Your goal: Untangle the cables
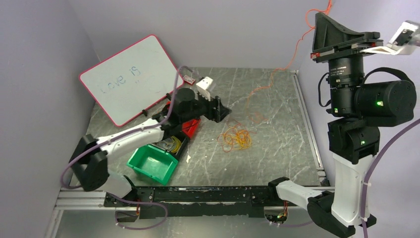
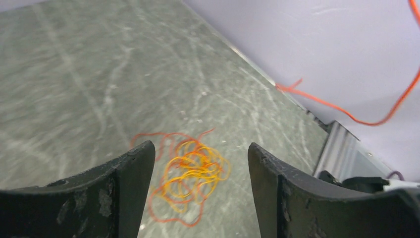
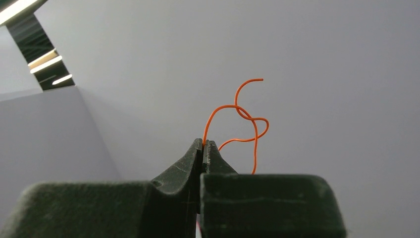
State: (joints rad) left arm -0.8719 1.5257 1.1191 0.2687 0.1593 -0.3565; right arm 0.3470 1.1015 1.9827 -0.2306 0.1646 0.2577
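Note:
The cables (image 1: 236, 139) lie in a loose tangle of thin orange, yellow and reddish loops mid-table. One long orange cable (image 1: 296, 48) climbs from the table to my right gripper (image 1: 318, 16), raised high at the far right. In the right wrist view that gripper (image 3: 204, 144) is shut on the orange cable (image 3: 247, 121), whose knotted end curls above the tips. My left gripper (image 1: 225, 112) hovers just left of the tangle. Its jaws (image 2: 200, 151) stand open and empty, with the tangle (image 2: 190, 171) on the table between and beyond them.
A whiteboard (image 1: 129, 79) leans at the back left. Beside the left arm sit a green bin (image 1: 152, 163), a black bin (image 1: 171, 145) with yellow loops and a red bin (image 1: 190, 127). A metal rail (image 1: 307, 124) edges the table's right side.

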